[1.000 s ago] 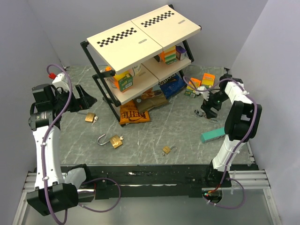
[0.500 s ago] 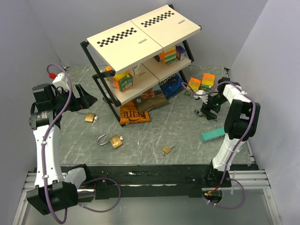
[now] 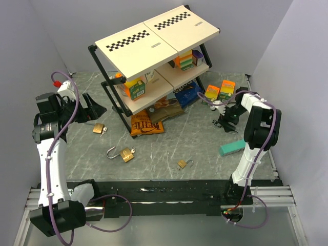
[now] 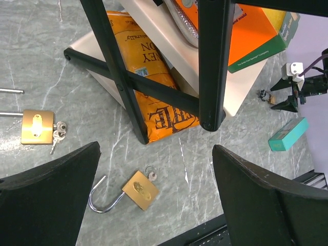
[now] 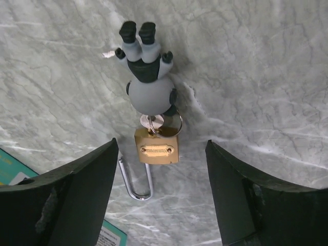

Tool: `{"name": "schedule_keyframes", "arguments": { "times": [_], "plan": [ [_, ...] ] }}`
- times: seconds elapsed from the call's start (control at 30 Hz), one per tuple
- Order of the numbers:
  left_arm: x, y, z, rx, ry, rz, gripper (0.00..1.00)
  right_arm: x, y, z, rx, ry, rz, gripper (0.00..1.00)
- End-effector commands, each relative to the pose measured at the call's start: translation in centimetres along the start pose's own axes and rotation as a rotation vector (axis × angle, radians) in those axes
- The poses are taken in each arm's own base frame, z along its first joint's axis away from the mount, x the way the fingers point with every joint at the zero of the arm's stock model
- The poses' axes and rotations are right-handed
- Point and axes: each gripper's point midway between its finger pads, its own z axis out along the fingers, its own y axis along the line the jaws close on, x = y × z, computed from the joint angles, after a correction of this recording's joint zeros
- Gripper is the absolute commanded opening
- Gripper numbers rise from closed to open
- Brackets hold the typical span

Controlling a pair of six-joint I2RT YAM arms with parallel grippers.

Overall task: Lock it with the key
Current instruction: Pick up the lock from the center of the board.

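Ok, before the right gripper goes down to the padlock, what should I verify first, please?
1. Right gripper open, holding nothing: ok.
2. Brass padlock lies between its fingers: ok.
3. Shackle closed: not ok, it stands open.
4. Key fully in the padlock: cannot tell; its head sits at the body's edge.
5. Grey figurine keychain clear of both fingers: ok.
6. Left gripper open, empty, away from this padlock: ok.

My right gripper (image 5: 162,148) has black fingers (image 5: 66,205). The padlock (image 5: 157,149) is brass-gold with a silver shackle and a silver key (image 5: 151,122), hung with a grey-and-black figurine (image 5: 148,77). The table (image 5: 256,77) is grey marble, pale-veined. The box (image 5: 10,171) is teal, the chip bag (image 4: 136,51) orange, the shelf (image 3: 154,51) cream with black-and-white checks.
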Motion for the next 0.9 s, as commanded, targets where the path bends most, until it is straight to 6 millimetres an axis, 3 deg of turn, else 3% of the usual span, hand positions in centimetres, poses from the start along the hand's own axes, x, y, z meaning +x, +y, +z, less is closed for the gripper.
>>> {"name": "schedule_keyframes", "arguments": {
  "times": [0.0, 0.27, 0.53, 0.67, 0.87],
  "plan": [
    [-0.9, -0.1, -0.5, -0.013, -0.045, 0.020, 0.96, -0.7, -0.1, 0.5, -0.015, -0.014, -0.016, 0.74],
    [-1.9, 0.2, -0.3, -0.037, -0.064, 0.016, 0.96, -0.7, -0.3, 0.5, -0.013, 0.009, 0.000, 0.56],
    [-1.5, 0.6, -0.3, -0.061, -0.067, -0.004, 0.96, -0.6, -0.6, 0.5, 0.020, 0.025, -0.004, 0.42],
    [-1.6, 0.0, -0.6, -0.040, -0.078, -0.019, 0.96, -1.2, -0.2, -0.5, 0.033, 0.006, -0.013, 0.36],
    [-1.5, 0.3, -1.0, -0.076, -0.090, -0.028, 0.96, -3.7, -0.4, -2.9, 0.064, -0.081, -0.011, 0.17]
  ]
}}
